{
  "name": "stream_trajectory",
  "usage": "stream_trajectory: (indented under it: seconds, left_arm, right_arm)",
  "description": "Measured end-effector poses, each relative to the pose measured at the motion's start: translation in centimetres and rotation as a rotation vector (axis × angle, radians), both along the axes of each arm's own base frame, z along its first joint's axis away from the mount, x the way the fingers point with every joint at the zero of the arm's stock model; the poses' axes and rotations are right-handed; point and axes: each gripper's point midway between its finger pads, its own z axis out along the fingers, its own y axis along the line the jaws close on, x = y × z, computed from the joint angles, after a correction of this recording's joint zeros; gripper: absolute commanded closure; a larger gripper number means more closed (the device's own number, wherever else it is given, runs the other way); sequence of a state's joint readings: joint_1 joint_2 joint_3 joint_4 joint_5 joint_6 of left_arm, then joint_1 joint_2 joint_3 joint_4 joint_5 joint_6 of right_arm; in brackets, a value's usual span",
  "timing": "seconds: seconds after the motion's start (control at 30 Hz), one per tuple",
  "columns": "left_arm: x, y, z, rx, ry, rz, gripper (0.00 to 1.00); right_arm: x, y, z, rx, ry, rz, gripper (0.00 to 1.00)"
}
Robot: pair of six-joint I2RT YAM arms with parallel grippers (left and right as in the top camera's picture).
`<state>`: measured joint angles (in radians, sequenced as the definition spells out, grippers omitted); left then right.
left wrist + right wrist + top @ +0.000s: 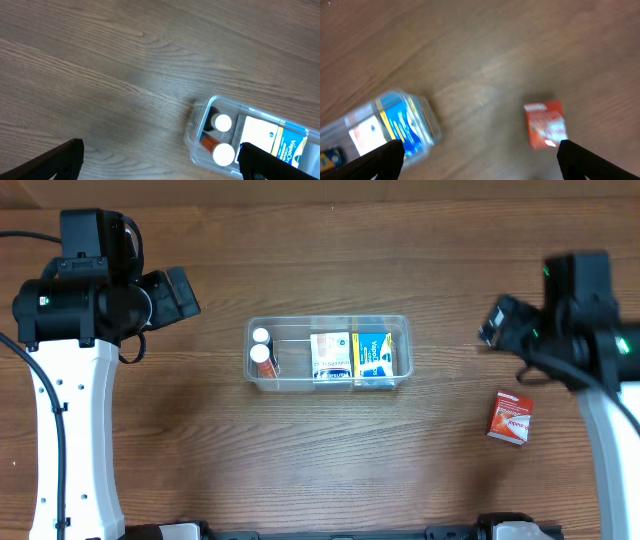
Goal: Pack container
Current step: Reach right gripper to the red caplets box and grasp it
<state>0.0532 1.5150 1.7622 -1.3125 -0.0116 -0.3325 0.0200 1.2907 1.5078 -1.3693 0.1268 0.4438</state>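
Locate the container [295, 340] at mid-bench, between both arms and well apart from each. Already packs two white-capped bottles [261, 346] upright at the end toward the left arm, then a white box [331, 357] and a blue box [373, 357] on edge, side by side at the other end, probably to save room. Leaves a bare strip between bottles and boxes, seemingly enough for one more small item. Note a red box [511, 418] lying outside on the bench [330, 470], near the right arm: likely the last thing to go in. Shows the right pincer [480, 162] with fingers spread wide and empty, above the wood with the red box ahead, nearer one finger than the other; presumably lining up for a pick, though that view blurs. Shows the left pincer [160, 167] equally spread, gripping nothing, raised over bare wood beside the container's bottle end, apparently parked clear of the other arm's path.
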Motion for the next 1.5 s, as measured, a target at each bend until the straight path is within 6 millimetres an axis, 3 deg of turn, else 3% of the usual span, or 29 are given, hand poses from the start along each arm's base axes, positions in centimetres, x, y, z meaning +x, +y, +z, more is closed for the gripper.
stream_trajectory:
  seconds: [0.1,0.2,0.4,0.8,1.2,1.5]
  left_arm:
    - [0.0,0.0,0.0,0.0,0.0,0.0,0.0]
    - [0.1,0.0,0.0,0.0,-0.003,0.0,0.0]
    - [0.1,0.0,0.0,0.001,-0.003,0.0,0.0]
    - [0.1,0.2,0.0,0.01,-0.003,0.006,0.0]
    - [0.1,0.2,0.0,0.01,-0.002,0.006,0.0]
    - [0.1,0.2,0.0,0.01,-0.002,0.006,0.0]
  right_arm:
    - [-3.1,-0.7,0.6,0.025,-0.079,-0.025,0.0]
    - [-5.2,-2.1,-1.4,0.033,-0.049,-0.089,0.0]
    - [-4.8,-5.7,-9.0,0.048,0.223,-0.17,0.0]
    - [-3.0,-6.9,-18.9,0.083,0.548,-0.046,0.0]
    - [-3.0,-6.8,-24.1,0.106,0.632,0.023,0.0]
    - [-3.3,-7.5,-24.8,0.119,0.64,0.002,0.0]
